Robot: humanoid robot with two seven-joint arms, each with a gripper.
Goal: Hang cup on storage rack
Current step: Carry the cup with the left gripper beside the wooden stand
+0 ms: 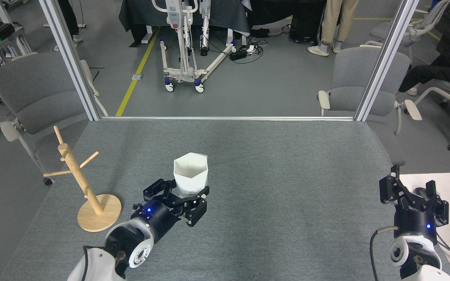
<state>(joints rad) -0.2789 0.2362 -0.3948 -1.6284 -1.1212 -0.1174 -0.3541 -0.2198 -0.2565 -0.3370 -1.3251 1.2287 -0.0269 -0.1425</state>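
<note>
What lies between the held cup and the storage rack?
Nothing: the head view shows only bare grey table between the cup and the storage rack.

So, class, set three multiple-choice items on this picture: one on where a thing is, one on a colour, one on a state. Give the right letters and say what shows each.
1. Where does the rack stand on the table?
A. near its left edge
B. at its middle
C. near its right edge

2. What colour is the cup?
A. blue
B. white
C. black

3. What is the state of the left end effector?
A. open and empty
B. out of view
C. shut on the cup

Key:
1 A, its round base sits at the table's left side, left of the cup.
2 B, its faceted sides and rim are plain white.
3 C, the black fingers close around the cup's lower part, which stands upright with its mouth up; the right end effector is open and empty, far right.
</note>
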